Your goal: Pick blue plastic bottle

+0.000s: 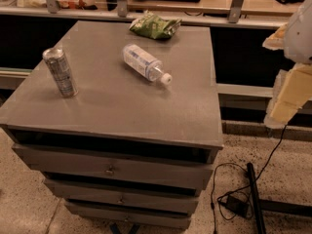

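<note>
Approaching the bottle (144, 62): my judgement is that a descent from above suits it best, since it lies flat on its side and could roll if pushed from the side.
Bottle position: it is on the tabletop (122, 106), a little toward 12 o'clock from the middle, with its white cap pointing to about 4 o'clock and its base to about 10 o'clock.
Pincer (288, 99): it hangs off the tabletop at 3 o'clock, well apart from the bottle. It is fully open, and it holds nothing that I can see.
Grasp spot: the labelled middle of the body looks safest. Closing across the short width, along the 1-to-7 o'clock line, should stop it from squirting out toward the cap.
Squeeze: the thin clear plastic will probably give, so a gentle close seems wise.
Neighbours: a silver can (60, 72) stands upright at 9 o'clock, and a green snack bag (155, 26) lies at the 12 o'clock edge. Both are well apart from the bottle, so a path in from 3 o'clock should meet neither.
Bottle label: it is white and pale blue, and its print is too small to read.
Can markings: there are dark patterns on the silver, with no legible word.
Bag print: it is green and white, and no name is readable.
</note>
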`<control>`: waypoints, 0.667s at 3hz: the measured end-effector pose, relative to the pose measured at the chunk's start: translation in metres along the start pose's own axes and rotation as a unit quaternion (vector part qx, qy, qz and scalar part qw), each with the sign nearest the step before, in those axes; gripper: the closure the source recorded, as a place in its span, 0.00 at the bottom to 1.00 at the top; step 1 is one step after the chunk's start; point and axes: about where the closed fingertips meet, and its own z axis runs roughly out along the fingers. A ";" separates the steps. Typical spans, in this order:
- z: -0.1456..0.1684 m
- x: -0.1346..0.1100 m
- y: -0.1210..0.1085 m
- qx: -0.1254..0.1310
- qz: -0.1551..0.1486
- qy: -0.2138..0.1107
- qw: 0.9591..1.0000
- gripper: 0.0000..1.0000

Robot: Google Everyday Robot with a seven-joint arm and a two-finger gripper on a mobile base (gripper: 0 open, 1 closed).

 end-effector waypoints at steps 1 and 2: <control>0.000 0.000 0.000 0.000 0.000 0.000 1.000 0.00; 0.002 -0.014 0.006 -0.008 0.034 -0.051 0.998 0.00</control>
